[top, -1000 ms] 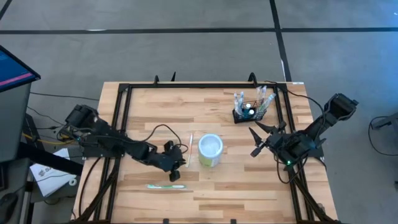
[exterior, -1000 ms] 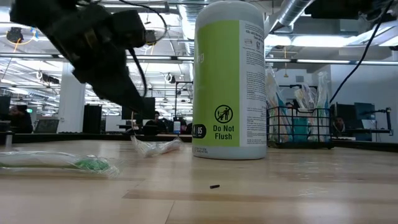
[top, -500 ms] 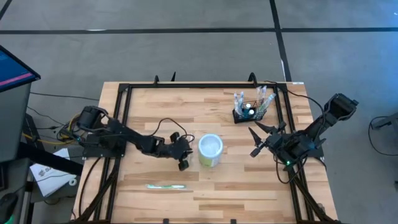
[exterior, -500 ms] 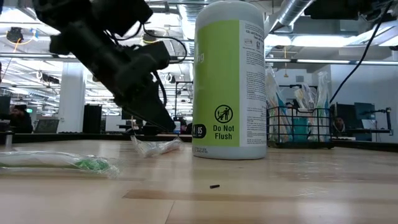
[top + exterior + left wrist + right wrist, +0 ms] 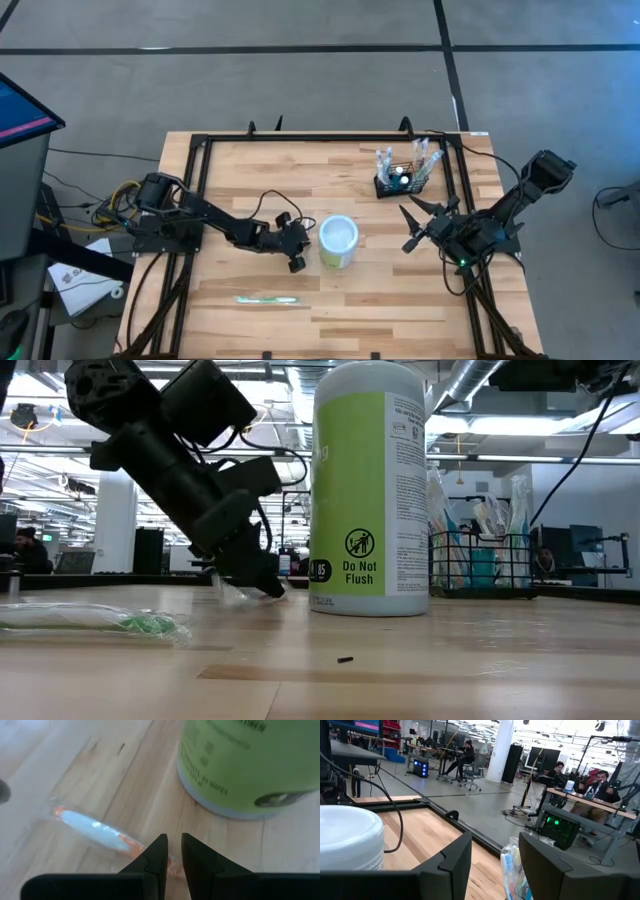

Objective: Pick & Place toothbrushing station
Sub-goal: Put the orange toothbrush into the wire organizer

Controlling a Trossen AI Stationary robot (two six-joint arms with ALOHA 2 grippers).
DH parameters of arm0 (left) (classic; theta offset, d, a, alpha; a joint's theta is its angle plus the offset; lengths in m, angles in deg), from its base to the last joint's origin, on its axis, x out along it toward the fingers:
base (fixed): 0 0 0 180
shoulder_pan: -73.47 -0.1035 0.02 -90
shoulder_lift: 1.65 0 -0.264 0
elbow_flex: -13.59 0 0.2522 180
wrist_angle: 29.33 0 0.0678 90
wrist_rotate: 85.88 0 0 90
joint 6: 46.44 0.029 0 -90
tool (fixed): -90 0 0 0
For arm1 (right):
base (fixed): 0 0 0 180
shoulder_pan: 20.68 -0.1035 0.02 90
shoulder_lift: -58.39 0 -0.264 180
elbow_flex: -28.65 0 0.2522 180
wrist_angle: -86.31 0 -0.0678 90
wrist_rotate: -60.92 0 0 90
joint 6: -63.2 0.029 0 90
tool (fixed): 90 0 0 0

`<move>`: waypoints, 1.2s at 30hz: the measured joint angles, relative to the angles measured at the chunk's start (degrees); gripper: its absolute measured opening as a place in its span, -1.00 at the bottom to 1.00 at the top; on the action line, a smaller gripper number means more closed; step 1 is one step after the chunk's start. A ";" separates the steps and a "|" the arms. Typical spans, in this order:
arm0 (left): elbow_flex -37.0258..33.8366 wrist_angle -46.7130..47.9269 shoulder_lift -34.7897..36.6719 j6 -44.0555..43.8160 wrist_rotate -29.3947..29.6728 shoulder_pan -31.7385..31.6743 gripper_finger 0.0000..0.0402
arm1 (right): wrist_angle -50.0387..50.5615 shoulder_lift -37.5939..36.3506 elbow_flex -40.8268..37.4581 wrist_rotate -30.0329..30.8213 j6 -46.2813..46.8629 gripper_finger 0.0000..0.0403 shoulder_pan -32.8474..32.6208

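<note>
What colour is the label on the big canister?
Lime green with white panels and black print on the canister, clearest in the low view.

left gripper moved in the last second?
Yes. In the high view the left gripper has shifted right, closing on the white-and-green canister, which stayed put.

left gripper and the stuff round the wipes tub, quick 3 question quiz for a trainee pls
1. True or false: the left gripper is over a wrapped toothbrush lying flat on the table.
2. What holds the upright packets near the right gripper? A) black mesh basket B) wipes tub C) glass jar
3. Fill in: a second wrapped toothbrush, with green on it, lies ____ from the tub.

Key: 1 true. 2 A, the black mesh basket. 3 apart.
</note>
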 joint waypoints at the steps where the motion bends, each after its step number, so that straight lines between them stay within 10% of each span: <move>1: 0.00 0.05 -0.17 -0.34 0.02 0.00 -0.76 | 0.02 -0.02 0.00 0.00 0.00 -0.23 0.00; 24: -0.04 12.38 0.58 -19.94 15.37 -0.39 -0.76 | 5.87 -0.02 -0.02 -0.02 4.07 -0.23 0.00; 36: -0.02 15.01 13.52 2.87 10.77 -0.85 -0.76 | 5.86 -0.02 -0.02 -0.02 4.07 -0.23 0.00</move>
